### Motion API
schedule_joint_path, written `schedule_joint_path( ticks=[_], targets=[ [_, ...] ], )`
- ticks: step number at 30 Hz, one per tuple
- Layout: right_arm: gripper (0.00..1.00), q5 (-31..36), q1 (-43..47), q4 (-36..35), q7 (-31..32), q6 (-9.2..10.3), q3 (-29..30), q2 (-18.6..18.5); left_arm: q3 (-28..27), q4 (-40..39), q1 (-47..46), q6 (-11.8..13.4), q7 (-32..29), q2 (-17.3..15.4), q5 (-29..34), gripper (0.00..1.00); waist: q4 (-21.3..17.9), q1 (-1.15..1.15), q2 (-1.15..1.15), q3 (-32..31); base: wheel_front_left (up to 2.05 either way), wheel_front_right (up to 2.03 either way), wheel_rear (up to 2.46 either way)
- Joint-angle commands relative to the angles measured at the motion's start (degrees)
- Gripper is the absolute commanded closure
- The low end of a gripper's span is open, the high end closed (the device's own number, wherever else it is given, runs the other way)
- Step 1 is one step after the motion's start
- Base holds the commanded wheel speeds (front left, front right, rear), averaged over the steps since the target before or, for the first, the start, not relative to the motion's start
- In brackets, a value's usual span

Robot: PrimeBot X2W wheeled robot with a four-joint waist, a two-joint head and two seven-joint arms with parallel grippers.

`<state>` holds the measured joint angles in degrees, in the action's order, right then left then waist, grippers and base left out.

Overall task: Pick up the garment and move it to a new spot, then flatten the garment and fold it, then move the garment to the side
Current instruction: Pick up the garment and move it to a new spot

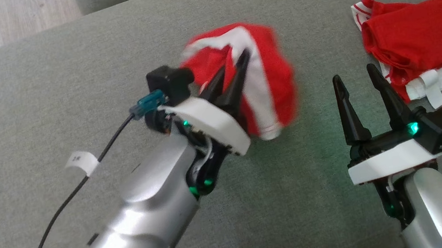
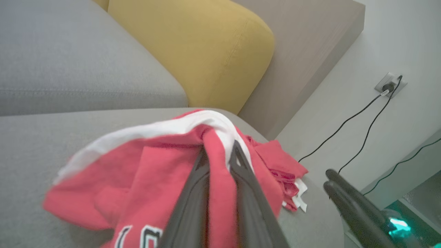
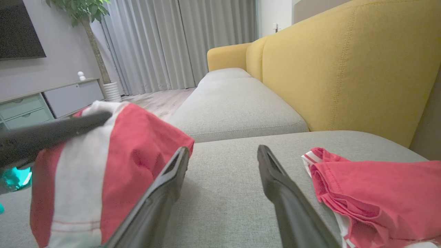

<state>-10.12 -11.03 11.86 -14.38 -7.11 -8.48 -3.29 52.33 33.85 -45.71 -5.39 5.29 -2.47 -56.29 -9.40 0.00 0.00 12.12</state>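
1. Garment [image 1: 265, 70], red with a white stripe, is in the middle of the head view, bunched and blurred. It hangs from my left gripper [image 1: 234, 63], whose jaws pinch one fold of it, so I can carry it to a new spot. My right gripper [image 1: 353, 73] waits at the lower right with its jaws spread and empty. It is near a second red garment [image 1: 421, 39] that lies on the grey seat [image 1: 70, 97] at the right edge.
2. In the left wrist view, my two fingers [image 2: 193, 199] rise from the bottom centre with the red fold between them. The rest of the garment drapes toward the lower left.
3. In the right wrist view, my spread jaws frame bare seat in the middle. The held garment [image 3: 131, 144] is at the left and the second one at the lower right. I judge this free place between them suits laying it flat.
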Motion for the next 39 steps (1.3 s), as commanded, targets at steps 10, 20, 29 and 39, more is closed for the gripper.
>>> schedule_joint_path(
  ticks=[10,20,29,39],
  targets=[
    [0.0,-0.5,-0.95,-2.04,-0.62,-0.37,-0.01,0.41,2.24,2.54,-7.12,3.31,8.23,-0.43,-0.28,0.0,2.28,0.0,0.0,-0.47,0.0,0.0,0.0],
    [0.0,0.64,0.69,-2.47,-0.62,-0.37,2.07,0.41,-7.25,2.04,0.89,3.13,9.68,-8.61,7.37,0.0,7.75,0.0,0.0,-2.54,0.0,0.0,0.0],
    [0.0,1.52,2.75,-2.88,-0.62,-0.37,3.2,0.41,-24.09,-13.8,20.88,5.16,9.7,-13.64,20.47,0.0,10.92,0.0,0.0,-3.98,0.0,0.0,0.0],
    [0.0,2.02,3.16,-2.82,-0.62,-0.37,3.15,0.41,-34.52,-20.15,32.34,1.93,9.7,-7.27,31.87,0.0,11.52,0.0,0.0,-4.38,0.0,0.0,0.0]
  ],
)
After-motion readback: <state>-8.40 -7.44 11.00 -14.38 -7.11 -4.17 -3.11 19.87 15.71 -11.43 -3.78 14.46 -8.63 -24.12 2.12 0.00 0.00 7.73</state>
